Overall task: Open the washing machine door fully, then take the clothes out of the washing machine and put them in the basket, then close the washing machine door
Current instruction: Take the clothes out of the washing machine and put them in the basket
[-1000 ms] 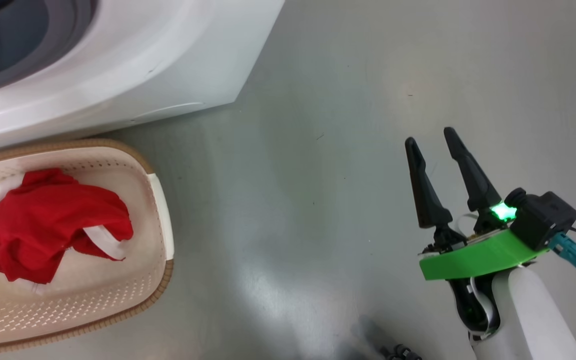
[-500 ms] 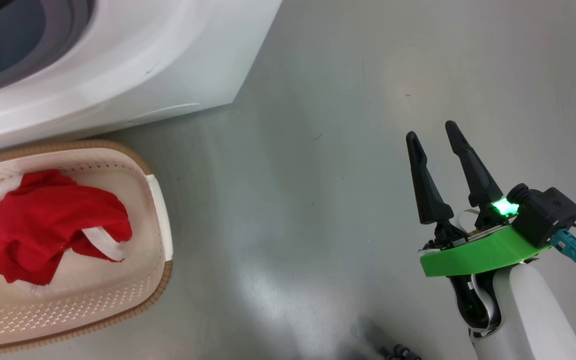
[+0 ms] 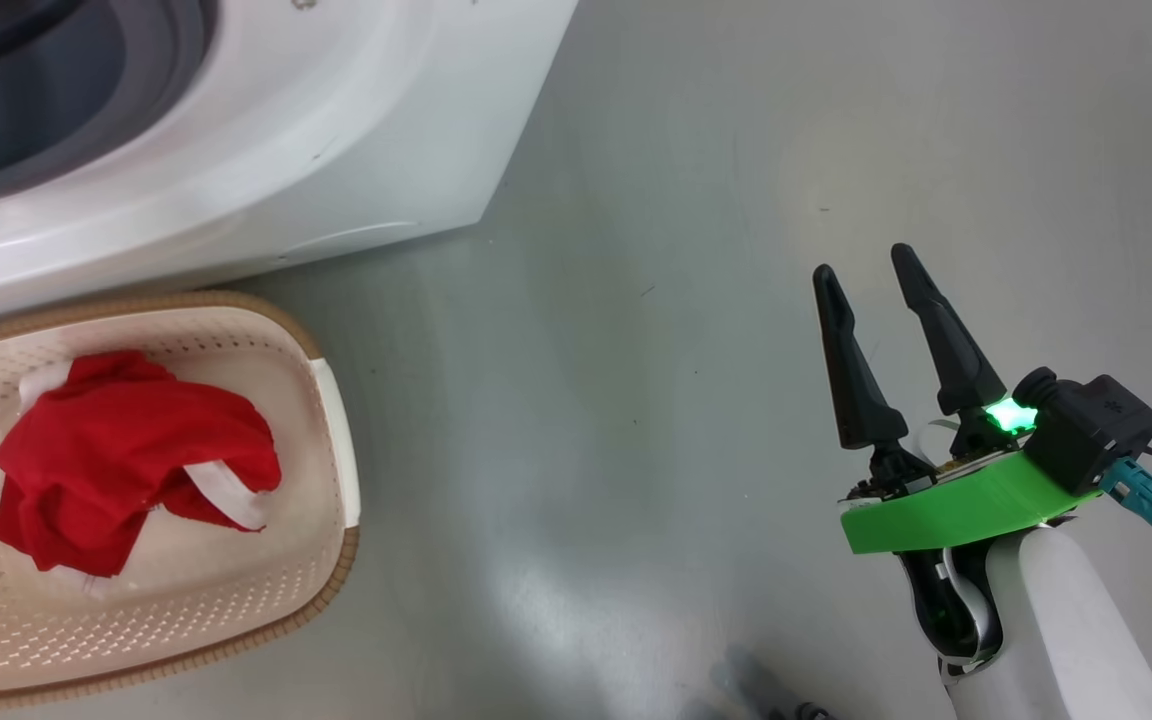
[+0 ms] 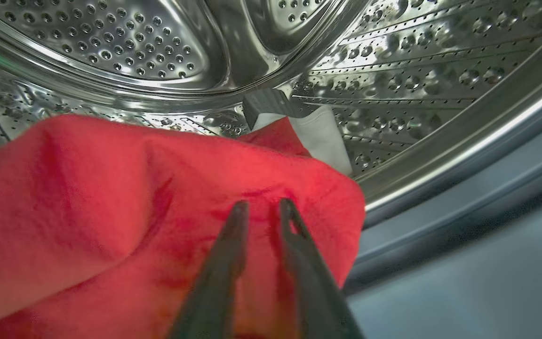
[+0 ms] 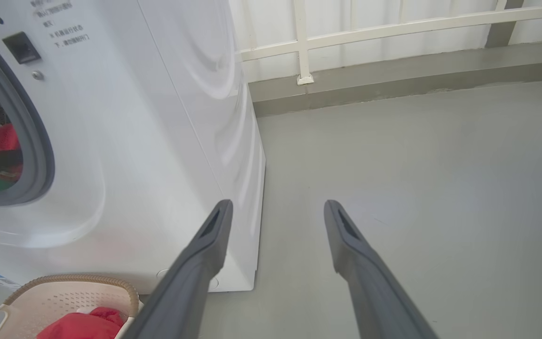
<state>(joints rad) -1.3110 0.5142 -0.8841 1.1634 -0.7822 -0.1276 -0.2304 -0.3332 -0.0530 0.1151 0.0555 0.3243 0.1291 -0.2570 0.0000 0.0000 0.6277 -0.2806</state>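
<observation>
In the left wrist view my left gripper (image 4: 262, 205) is inside the steel drum (image 4: 134, 42), its fingers a little apart and open over a red piece of the clothes (image 4: 111, 197) with a white panel (image 4: 322, 136). The white washing machine (image 3: 336, 130) stands at the upper left, its grey-ringed opening (image 5: 35, 141) uncovered. The washing machine door is out of view. Below it, the cream basket (image 3: 331, 560) holds a red garment (image 3: 126, 450) with white trim. My right gripper (image 3: 863, 264) hangs open and empty over the floor, well right of the basket.
Grey floor (image 3: 636, 300) spreads between the machine and my right arm. A white railing (image 5: 304, 42) on a low kerb runs along the back. A cable with a blue connector (image 3: 1151, 500) hangs off my right wrist.
The whole head picture has shifted slightly right and down, so the camera moved. My right gripper rose a touch a second ago and stays open.
</observation>
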